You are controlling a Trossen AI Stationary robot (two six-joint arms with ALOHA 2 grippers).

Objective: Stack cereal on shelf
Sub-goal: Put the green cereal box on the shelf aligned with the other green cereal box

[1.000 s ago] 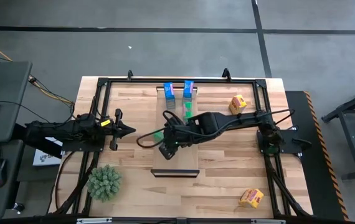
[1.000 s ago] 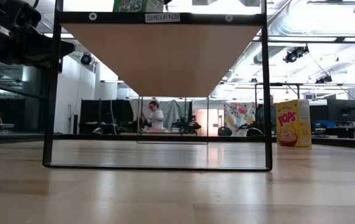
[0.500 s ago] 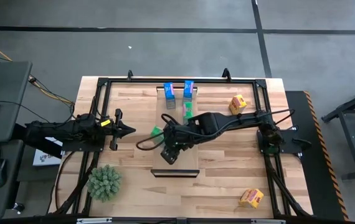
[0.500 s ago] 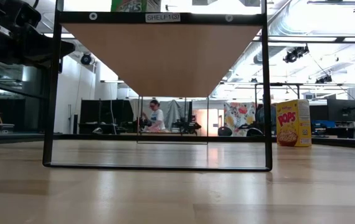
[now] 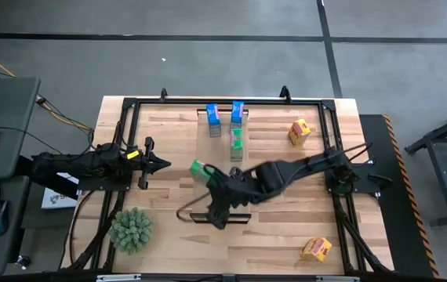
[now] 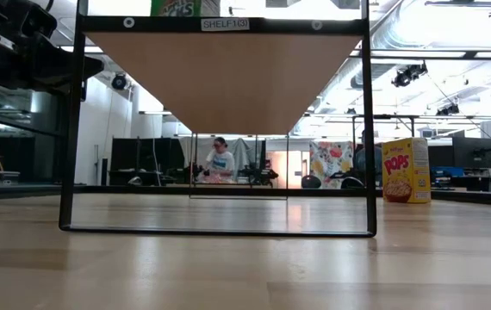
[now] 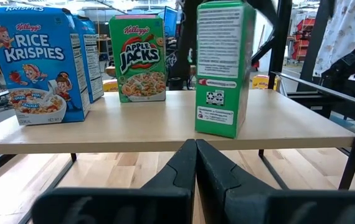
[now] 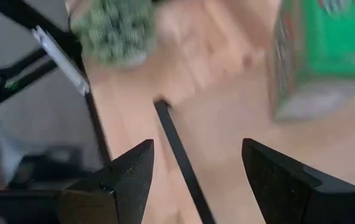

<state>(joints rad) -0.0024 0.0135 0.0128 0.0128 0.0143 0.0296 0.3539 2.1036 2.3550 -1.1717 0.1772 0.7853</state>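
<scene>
Nearest the front edge of the striped butcher-block surface (image 5: 286, 227), 1 small yellow-orange cereal box (image 5: 316, 249) is seen standing to the right, and a spiky green plant (image 5: 132, 229) to the left, both well apart from the long pale wooden shelf board (image 5: 222, 184); the board is carried on a black frame above the surface, with its dark edge at the near end. The right end effector (image 8: 197, 152) is held over that near end, its fingers spread apart with nothing between them. Just beyond, a small green cereal box (image 5: 198, 166) is stood upright at the board's left edge. The left end effector (image 5: 163, 163) is kept level with this box, off the board to the left, its fingers pressed together and empty. Farther along the board, a 2nd green box (image 5: 236, 143) is stood upright; at the far end, 2 blue cereal boxes (image 5: 213, 119) are set side by side. A 2nd yellow-orange box (image 5: 299, 131) is placed on the surface to the far right, off the board.
</scene>
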